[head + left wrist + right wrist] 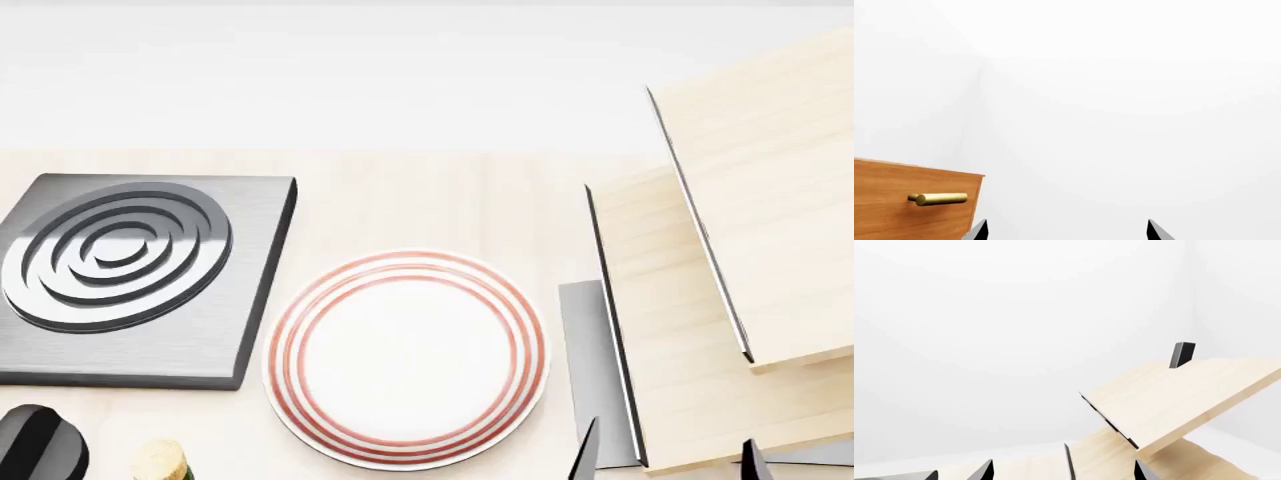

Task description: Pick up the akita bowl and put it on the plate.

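Note:
The akita bowl is partly in view at the lower left edge of the head view and out of view in both wrist views. The plate (407,360), white with red rings round its rim, lies on the pale wooden counter in the head view with nothing on it. My right gripper (670,462) is open at that view's lower edge, right of the plate, its dark fingertips in front of the slanted boards. In the right wrist view the right gripper (1064,472) has wide-apart tips with nothing held. My left gripper (1067,232) is also open and empty, facing a white wall.
A dark grey square burner (134,270) with raised rings sits left of the plate. Slanted pale wooden boards (721,300) stand at the right. The black akita bowl and a cork-coloured top (160,462) show at the lower left. A wooden drawer front with a brass handle (937,199) is near the left gripper.

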Robot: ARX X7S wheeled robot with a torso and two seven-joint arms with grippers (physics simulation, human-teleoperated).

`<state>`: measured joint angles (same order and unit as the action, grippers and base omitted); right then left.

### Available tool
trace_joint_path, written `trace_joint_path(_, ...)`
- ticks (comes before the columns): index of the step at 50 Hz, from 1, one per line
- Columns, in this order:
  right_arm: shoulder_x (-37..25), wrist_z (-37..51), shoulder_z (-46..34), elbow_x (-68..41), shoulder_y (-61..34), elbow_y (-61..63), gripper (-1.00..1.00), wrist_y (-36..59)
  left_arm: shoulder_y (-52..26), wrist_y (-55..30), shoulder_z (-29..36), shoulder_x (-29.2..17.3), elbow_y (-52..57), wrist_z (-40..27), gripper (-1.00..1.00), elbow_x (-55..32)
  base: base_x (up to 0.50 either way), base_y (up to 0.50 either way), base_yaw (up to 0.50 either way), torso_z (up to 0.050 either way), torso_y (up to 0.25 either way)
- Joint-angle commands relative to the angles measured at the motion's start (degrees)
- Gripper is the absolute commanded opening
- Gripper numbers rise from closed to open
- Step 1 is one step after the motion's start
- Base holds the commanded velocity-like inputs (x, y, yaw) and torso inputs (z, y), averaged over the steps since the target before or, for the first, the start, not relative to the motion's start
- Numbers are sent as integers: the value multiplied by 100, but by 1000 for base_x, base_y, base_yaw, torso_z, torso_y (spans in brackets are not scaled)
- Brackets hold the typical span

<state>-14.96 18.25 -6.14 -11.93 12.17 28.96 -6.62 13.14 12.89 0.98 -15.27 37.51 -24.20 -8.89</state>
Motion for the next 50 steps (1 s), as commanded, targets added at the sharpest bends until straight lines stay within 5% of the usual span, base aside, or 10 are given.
trace_joint_path(1,-21,17,-21,-34,-12,-48,100,-30,108,-599,-380,-288,627,-191,100,109,0,0,0,0,0)
trace_joint_path(21,-17,22,-200,30,-70,-181,100,-37,121,-3226,-2290,-1861,2225,-310,100,-919,0,0,0,0,0)
trace_joint_path(26,-14,17,-283,73,-86,-200,100,-9,527,-3393,-3306,-3248,2243,-1348,100,-2190,0,0,0,0,0)
trace_joint_path(29,-21,24,-304,80,-97,-194,100,19,635,-3579,-4003,-3570,2212,-1510,100,-2873,0,0,0,0,0)
trace_joint_path(40,-17,36,-402,134,-153,-291,100,39,564,-4152,-4991,-4218,1766,-1556,100,-4226,0,0,0,0,0)
trace_joint_path(50,-36,46,-444,147,-186,-355,100,37,629,-4457,-5346,-4400,1673,-1541,100,-4329,0,0,0,0,0)
